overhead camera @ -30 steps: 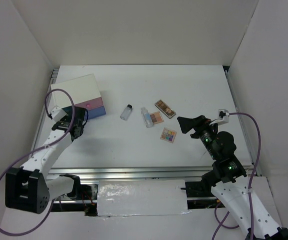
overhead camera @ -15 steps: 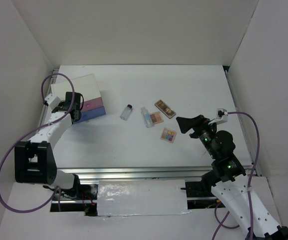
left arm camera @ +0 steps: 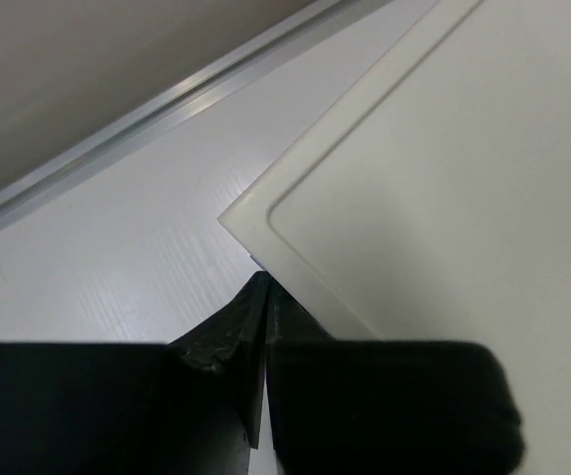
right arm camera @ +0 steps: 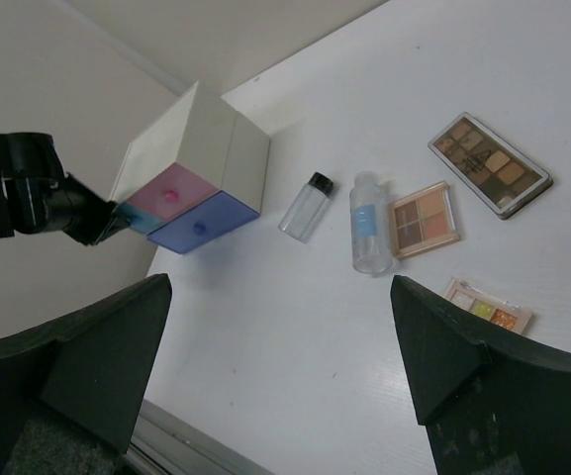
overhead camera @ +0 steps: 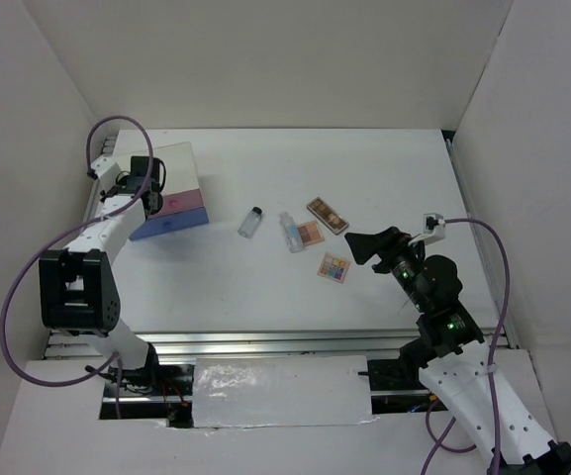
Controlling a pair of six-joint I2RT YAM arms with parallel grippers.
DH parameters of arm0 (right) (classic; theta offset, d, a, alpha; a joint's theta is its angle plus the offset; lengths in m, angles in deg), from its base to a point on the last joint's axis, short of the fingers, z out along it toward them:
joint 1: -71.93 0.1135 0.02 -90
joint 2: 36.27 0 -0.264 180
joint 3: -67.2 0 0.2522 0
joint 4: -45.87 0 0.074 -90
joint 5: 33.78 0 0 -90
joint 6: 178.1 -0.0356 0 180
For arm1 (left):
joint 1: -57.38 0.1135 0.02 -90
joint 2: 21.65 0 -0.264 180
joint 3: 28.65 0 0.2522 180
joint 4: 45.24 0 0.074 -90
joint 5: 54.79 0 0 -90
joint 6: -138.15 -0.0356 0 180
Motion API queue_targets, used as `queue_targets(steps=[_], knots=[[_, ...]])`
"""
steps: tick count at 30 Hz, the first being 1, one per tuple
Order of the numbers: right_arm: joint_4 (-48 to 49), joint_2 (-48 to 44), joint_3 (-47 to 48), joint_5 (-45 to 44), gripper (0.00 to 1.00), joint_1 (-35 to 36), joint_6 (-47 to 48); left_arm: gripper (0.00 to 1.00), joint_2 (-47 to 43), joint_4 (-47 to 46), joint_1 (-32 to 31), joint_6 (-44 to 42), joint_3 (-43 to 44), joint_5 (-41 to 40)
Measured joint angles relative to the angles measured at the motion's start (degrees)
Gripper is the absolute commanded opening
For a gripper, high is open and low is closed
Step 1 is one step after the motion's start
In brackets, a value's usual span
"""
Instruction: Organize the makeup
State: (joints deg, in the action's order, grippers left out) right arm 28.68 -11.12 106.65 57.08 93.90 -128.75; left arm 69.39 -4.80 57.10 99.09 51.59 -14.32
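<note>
The makeup lies mid-table: a small clear dark-capped bottle [overhead camera: 251,222], a clear tube [overhead camera: 291,232], a pinkish-tan palette [overhead camera: 310,235], a brown palette [overhead camera: 328,215] and a multicoloured palette [overhead camera: 333,267]. The right wrist view shows them too: bottle [right arm camera: 306,206], tube [right arm camera: 368,222], tan palette [right arm camera: 424,219], brown palette [right arm camera: 490,164], multicoloured palette [right arm camera: 488,307]. The slim stick is out of view. My left gripper [overhead camera: 154,195] is shut, its tips [left arm camera: 263,284] at a corner of the white box [left arm camera: 443,178]. My right gripper [overhead camera: 364,247] is open and empty, above the table right of the palettes.
The white box [overhead camera: 171,178] with a pink drawer [overhead camera: 178,205] and a blue drawer [overhead camera: 171,225] stands at the far left, both drawers closed. White walls enclose the table on three sides. A metal rail [overhead camera: 265,341] runs along the near edge.
My left arm has swung away from the drawer fronts, back and left, to the box's left corner. My right gripper has barely moved.
</note>
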Motion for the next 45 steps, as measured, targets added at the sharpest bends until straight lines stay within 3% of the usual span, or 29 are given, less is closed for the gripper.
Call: queue_targets(steps=[9, 14, 15, 17, 18, 21, 24, 26, 34, 39, 45], knots=[[0.09, 0.50, 0.00, 0.37, 1.00, 0.00, 0.00, 0.18, 6.64, -3.98, 0.02, -7.30, 7.58, -1.09], [0.26, 1.36, 0.00, 0.52, 1.00, 0.00, 0.00, 0.20, 7.80, -3.52, -0.02, -6.97, 8.85, -0.04], [0.28, 1.66, 0.00, 0.66, 1.00, 0.00, 0.00, 0.23, 7.39, -2.75, -0.15, -6.23, 8.81, 0.22], [0.33, 2.21, 0.00, 0.92, 1.00, 0.00, 0.00, 0.41, 4.48, -2.25, -0.92, -4.20, 6.56, 1.27], [0.33, 2.49, 0.00, 1.07, 1.00, 0.00, 0.00, 0.54, 1.36, -2.60, -1.53, -2.99, 3.89, 2.40], [0.52, 2.78, -0.09, 1.31, 1.00, 0.00, 0.00, 0.79, -11.41, -5.33, -3.19, -1.03, -6.80, 7.65], [0.85, 2.80, -0.17, 1.53, 1.00, 0.00, 0.00, 0.94, -22.36, -9.60, -3.63, 0.11, -15.43, 14.67], [0.92, 2.78, -0.24, 1.62, 1.00, 0.00, 0.04, 0.98, -25.20, -13.92, -3.58, 0.35, -19.06, 19.63], [3.85, -0.98, -2.89, 3.50, 1.00, 0.00, 1.11, 0.98, -23.12, -51.82, -2.10, 5.49, -43.12, 42.38], [5.09, -1.44, -2.89, 3.89, 1.00, 0.00, 1.38, 0.93, -15.82, -72.13, -0.85, 9.42, -48.54, 45.64], [5.55, -1.40, -2.89, 4.20, 1.00, 0.00, 1.53, 0.88, -13.16, -88.13, 1.38, 11.91, -49.07, 45.48]])
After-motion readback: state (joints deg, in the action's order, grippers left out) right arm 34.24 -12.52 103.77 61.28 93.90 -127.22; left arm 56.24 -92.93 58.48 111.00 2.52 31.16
